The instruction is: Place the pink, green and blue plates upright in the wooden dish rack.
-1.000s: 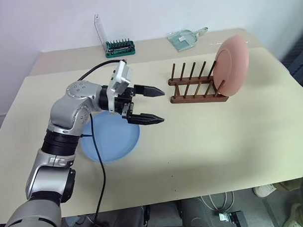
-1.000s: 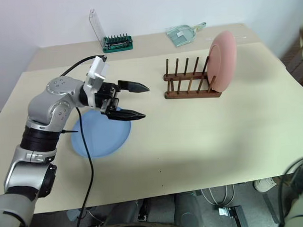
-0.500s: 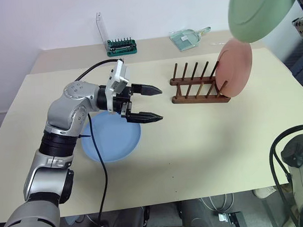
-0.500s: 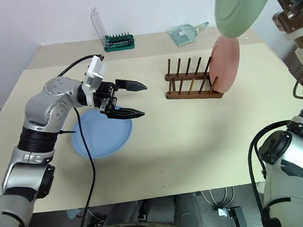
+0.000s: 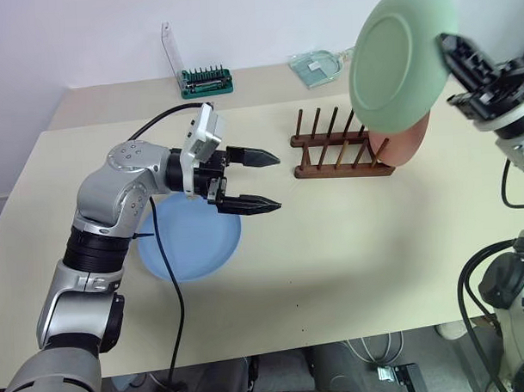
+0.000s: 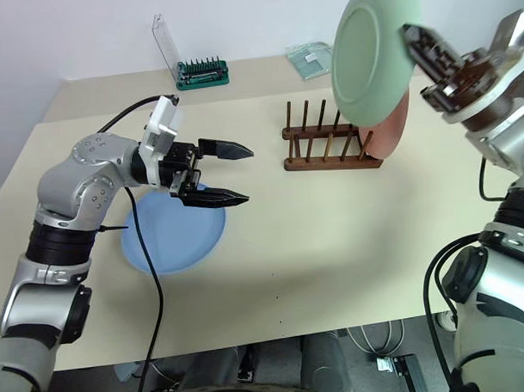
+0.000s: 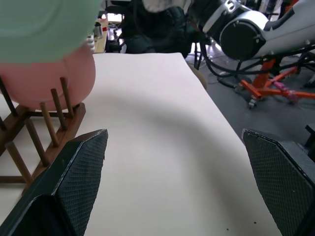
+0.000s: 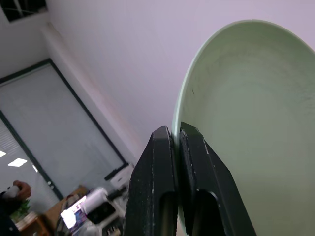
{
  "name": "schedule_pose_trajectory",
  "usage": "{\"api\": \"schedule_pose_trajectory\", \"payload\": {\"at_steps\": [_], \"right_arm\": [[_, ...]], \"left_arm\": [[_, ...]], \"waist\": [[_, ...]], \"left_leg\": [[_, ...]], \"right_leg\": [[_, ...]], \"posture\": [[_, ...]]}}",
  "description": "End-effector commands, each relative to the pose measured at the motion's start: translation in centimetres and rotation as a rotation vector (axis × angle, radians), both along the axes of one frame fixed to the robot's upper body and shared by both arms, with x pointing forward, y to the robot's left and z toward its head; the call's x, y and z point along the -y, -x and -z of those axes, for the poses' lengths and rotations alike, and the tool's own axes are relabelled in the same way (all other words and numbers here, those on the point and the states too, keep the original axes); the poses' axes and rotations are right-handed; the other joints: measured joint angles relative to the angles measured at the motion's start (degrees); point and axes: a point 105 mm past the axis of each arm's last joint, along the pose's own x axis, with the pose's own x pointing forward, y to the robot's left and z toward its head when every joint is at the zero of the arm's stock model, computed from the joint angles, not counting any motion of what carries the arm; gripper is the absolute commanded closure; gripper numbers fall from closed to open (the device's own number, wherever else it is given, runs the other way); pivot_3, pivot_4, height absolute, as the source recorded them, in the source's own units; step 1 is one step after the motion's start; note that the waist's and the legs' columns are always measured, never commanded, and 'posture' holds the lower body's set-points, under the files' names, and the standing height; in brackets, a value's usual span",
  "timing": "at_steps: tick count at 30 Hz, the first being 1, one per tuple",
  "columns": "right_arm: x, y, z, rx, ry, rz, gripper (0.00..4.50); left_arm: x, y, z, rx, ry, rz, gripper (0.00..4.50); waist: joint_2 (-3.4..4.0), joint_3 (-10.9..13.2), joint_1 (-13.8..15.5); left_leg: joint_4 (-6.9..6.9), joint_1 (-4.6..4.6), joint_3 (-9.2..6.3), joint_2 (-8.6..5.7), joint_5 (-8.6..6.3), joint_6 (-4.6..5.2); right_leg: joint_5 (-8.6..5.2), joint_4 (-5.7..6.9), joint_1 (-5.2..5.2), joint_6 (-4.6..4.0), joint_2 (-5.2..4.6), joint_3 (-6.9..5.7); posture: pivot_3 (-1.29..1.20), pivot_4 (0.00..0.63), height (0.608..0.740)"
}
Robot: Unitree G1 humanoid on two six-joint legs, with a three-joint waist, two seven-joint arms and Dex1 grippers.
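Second plate in hand: the right pincer (image 5: 447,48) grips the pale mint green round plate (image 5: 401,56) by its rim, above the dark brown wooden dish rack (image 5: 339,148) at two o'clock on the bench (image 5: 376,244). Next, I reckon, it lowers between free pegs beside the salmon pink plate (image 5: 407,144); the left pincer (image 5: 275,180) waits wide.

The cream table (image 5: 376,244) is viewed from above by both head eyes; the dark wooden peg rack (image 7: 44,123) is seen low and close from the left wrist.

Pink plate (image 5: 406,144) stands upright at the rack's (image 5: 340,150) right end, green plate (image 5: 399,58) up in the air above it, blue plate (image 5: 190,237) flat on the left.
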Motion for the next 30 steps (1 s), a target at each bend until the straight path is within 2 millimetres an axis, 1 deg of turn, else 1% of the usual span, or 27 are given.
{"api": "schedule_pose_trajectory", "payload": {"at_steps": [1, 4, 13, 21, 30], "right_arm": [[-0.4, -0.3, -0.2, 0.044, 0.031, 0.025, 4.43], [-0.6, -0.9, 0.2, 0.036, 0.039, 0.043, 4.43], [-0.9, -1.9, 0.4, 0.033, 0.028, 0.068, 4.43], [-0.2, -2.7, 1.1, 0.019, 0.012, 0.116, 4.43], [0.3, -3.0, 2.0, 0.001, 0.023, 0.135, 4.43]], "left_arm": [[-0.3, 0.3, -1.2, 0.051, 0.023, -0.005, 0.0], [-0.3, 0.3, -1.2, 0.053, 0.026, -0.007, 0.0], [-0.3, 0.3, -1.4, 0.055, 0.025, -0.011, 0.0], [-0.5, 0.5, -1.4, 0.056, 0.019, -0.015, 0.0], [-0.6, 0.4, -1.5, 0.061, 0.017, -0.022, 0.0]], "waist": [[0.0, 0.0, 0.0], [0.0, 0.0, 0.0], [0.0, 0.0, 0.0], [0.0, 0.0, 0.0], [0.0, 0.0, 0.0]], "left_leg": [[0.0, 0.0, 0.0, 0.0, 0.0, 0.0], [0.0, 0.0, 0.0, 0.0, 0.0, 0.0], [0.0, 0.0, 0.0, 0.0, 0.0, 0.0], [0.0, 0.0, 0.0, 0.0, 0.0, -0.01], [0.0, 0.0, 0.0, 0.0, 0.0, -0.01]], "right_leg": [[0.0, 0.0, 0.0, 0.0, 0.0, 0.0], [0.0, 0.0, 0.0, 0.0, 0.0, 0.0], [0.0, 0.0, -0.01, 0.0, 0.0, 0.0], [0.0, 0.0, -0.01, 0.0, 0.0, 0.0], [0.0, 0.0, -0.01, 0.0, 0.0, 0.0]], "posture": [[0.0, 0.15, 0.74], [0.0, 0.15, 0.74], [0.0, 0.15, 0.74], [0.0, 0.15, 0.74], [0.0, 0.15, 0.74]]}}
